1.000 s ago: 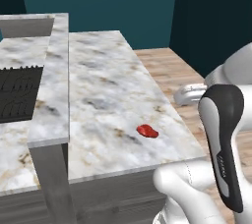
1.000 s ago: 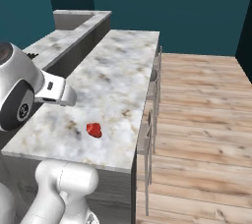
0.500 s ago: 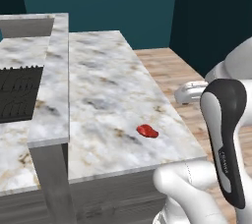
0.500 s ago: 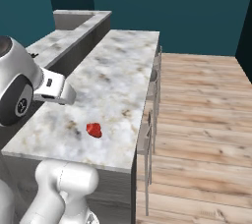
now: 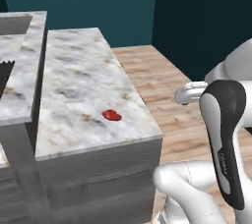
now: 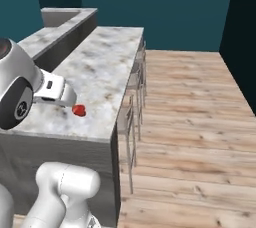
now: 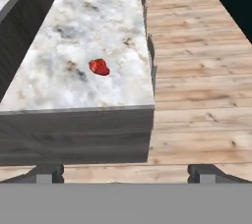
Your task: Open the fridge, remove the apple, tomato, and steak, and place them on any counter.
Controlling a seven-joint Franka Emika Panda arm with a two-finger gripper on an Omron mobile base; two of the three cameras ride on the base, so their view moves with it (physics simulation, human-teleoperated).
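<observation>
The steak [image 5: 112,115] [image 6: 79,110] [image 7: 99,67], a small flat red lump, lies on the marbled counter [image 5: 78,80] [image 6: 105,62] [image 7: 93,26] near its front end. My gripper [image 7: 125,174] is open and holds nothing; its fingertips [image 7: 47,173] stand wide apart at the bottom of the hand view. It hangs off the end of the counter, apart from the steak and looking down along the top. The fridge, the apple and the tomato are out of view.
A higher marbled ledge [image 5: 22,70] [image 6: 55,34] runs along the counter's left side. Metal stools [image 6: 132,117] stand against the counter's base. Wooden floor [image 6: 190,112] [image 7: 197,61] stretches beside it up to teal walls.
The whole picture has shifted in both base views, so the camera has moved with the base. The steak stays where it lay on the counter. The gripper stays open.
</observation>
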